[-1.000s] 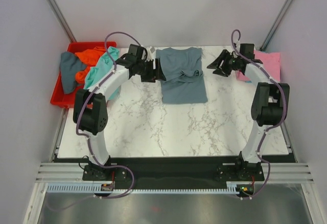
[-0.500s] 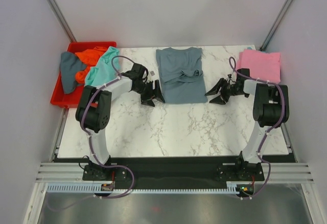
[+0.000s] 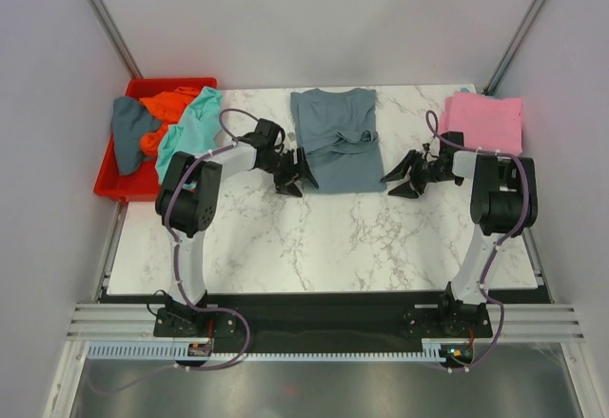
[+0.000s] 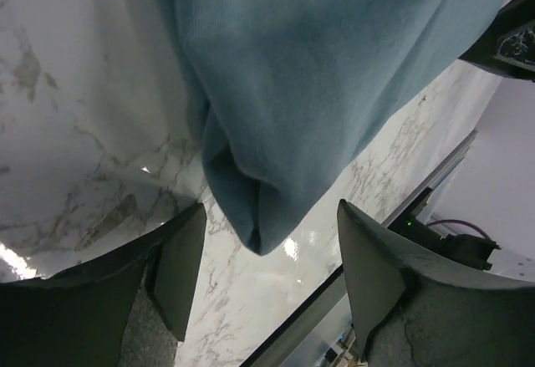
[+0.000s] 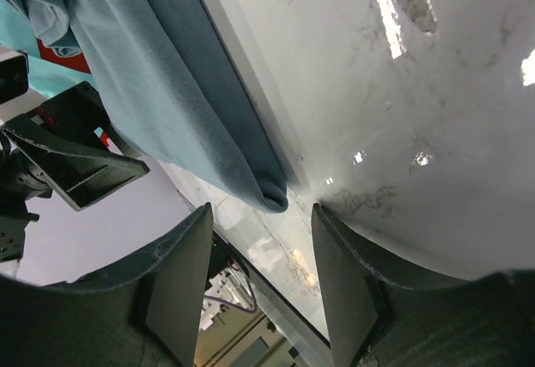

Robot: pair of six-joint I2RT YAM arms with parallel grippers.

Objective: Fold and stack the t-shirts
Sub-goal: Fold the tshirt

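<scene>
Between your left fingers (image 3: 297,180): the near left corner of the slate blue-grey t-shirt (image 4: 309,74), a rounded folded lip of cloth that sits in the gap.
Left fingers: spread wide on either side of that corner and gripping nothing. You can see marble between each finger and the cloth.
Between your right fingers (image 3: 400,178): the same shirt's near right corner (image 5: 167,91), its doubled edge ending just ahead of the gap and closer to one finger than the other.
Right fingers: also spread wide and empty, with no cloth caught.
Beneath both pairs: the white marbled surface (image 3: 314,237). The fingers sit low over it, but you cannot tell whether the tips touch.
Blue-grey t-shirt (image 3: 335,142): lies on the surface between your two pairs of fingers and runs away from them toward the far edge. A rumpled fold crosses its middle.
Beyond your right fingers, to their outer side: the pink t-shirt (image 3: 485,121), folded flat at the far right corner and apart from the fingers.
Beyond your left fingers, to their outer side: the teal t-shirt (image 3: 190,128), draped from the bin's edge onto the surface.
Farthest from your left fingers: the red bin (image 3: 107,185) off the surface's left side. It holds the orange t-shirt (image 3: 162,113) and a dark grey-blue cloth (image 3: 126,132).
</scene>
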